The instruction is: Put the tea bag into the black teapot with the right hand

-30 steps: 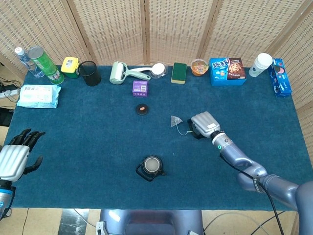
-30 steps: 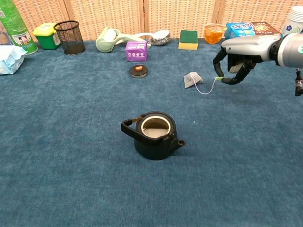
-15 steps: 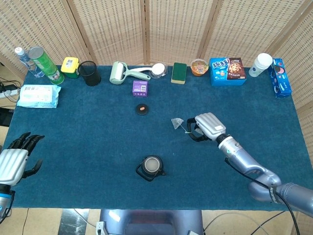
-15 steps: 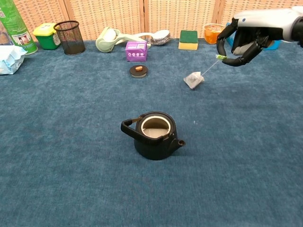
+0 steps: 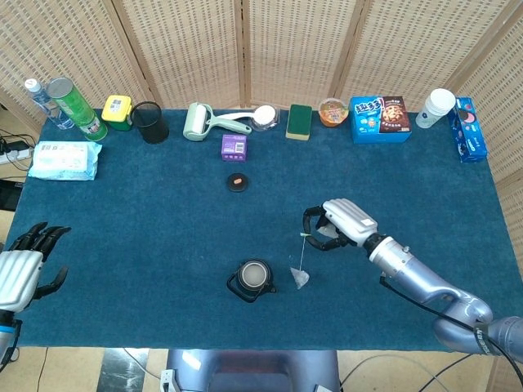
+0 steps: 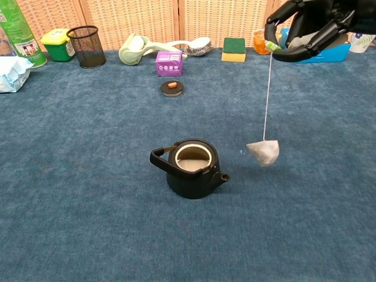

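The right hand [image 6: 308, 29] pinches the small green tag at the top of the string between thumb and a finger, the other fingers [image 6: 329, 32] curled loosely around; holding by the tag lets the tea bag [image 6: 262, 151] hang free below, a soft, pale, pouch-shaped sachet on a thin white string [image 6: 267, 94]. The bag hangs just to the right of the teapot [image 6: 189, 168], at about the height of its rim and apart from it; judged from this, it has yet to be carried leftward over the opening and lowered. The teapot is squat, round and matte black, with an arched handle and a short spout pointing towards the bag; its mouth stands open, showing a pale interior, so nothing blocks entry. Its likely lid [image 6: 171, 87], a small dark disc with an orange knob, lies well behind the teapot on the tabletop [image 6: 88, 176], which is covered in a dark blue, felt-like cloth. The left hand [image 5: 23, 265] hovers far to the left of the teapot at the tabletop's edge, fingers spread and holding nothing. A swinging bag could catch the rim.
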`<state>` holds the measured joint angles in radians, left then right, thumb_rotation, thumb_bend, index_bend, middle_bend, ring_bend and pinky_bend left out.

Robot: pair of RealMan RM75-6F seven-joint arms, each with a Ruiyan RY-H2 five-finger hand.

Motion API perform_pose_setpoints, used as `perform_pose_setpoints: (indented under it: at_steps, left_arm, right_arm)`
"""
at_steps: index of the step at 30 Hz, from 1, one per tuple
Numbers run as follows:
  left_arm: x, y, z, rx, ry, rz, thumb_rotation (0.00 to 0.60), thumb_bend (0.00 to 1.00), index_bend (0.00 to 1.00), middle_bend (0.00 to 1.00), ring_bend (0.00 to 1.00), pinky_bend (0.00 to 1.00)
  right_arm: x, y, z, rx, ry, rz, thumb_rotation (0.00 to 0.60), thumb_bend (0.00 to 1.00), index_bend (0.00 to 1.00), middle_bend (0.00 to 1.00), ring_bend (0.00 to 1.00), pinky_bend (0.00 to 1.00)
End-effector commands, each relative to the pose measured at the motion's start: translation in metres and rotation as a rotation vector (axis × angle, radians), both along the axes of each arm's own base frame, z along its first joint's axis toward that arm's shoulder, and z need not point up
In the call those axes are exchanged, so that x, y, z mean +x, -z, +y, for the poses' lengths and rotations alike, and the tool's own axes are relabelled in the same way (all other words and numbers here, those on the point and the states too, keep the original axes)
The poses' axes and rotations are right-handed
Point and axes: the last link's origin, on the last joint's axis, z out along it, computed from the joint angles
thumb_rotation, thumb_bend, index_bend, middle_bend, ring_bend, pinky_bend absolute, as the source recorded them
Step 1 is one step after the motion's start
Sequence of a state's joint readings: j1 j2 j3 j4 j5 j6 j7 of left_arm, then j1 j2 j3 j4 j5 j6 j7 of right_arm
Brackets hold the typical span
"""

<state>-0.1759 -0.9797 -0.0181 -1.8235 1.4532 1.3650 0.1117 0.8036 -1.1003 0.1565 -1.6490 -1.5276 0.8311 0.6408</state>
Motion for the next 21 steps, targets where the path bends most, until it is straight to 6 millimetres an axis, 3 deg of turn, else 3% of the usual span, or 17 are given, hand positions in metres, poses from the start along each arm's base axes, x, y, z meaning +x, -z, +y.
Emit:
perform_pose_setpoints:
  at_steps: [1,8,21]
  left_arm:
    - [0.000,0.000,0.000,-0.002,0.002,-0.003,0.600,0.45,0.16,0.18,0.08,0.16]
    - [-0.003,-0.001,-0.002,0.002,0.000,-0.009,0.600,0.45,0.16,0.18,0.08,0.16]
    - [-0.015,-0.002,-0.004,0.006,-0.022,-0.036,0.600,0.45,0.16,0.18,0.08,0.16]
  right_arm:
    - [0.002,-0.004,0.006,0.005,-0.010,-0.012,0.600,0.56,0.76,1.00,1.00,1.00]
    - [0.016,-0.008,0.023,0.029,-0.051,-0.038,0.600,0.56,0.76,1.00,1.00,1.00]
    - [0.041,0.000,0.036,0.076,-0.073,-0.026,0.600,0.56,0.76,1.00,1.00,1.00]
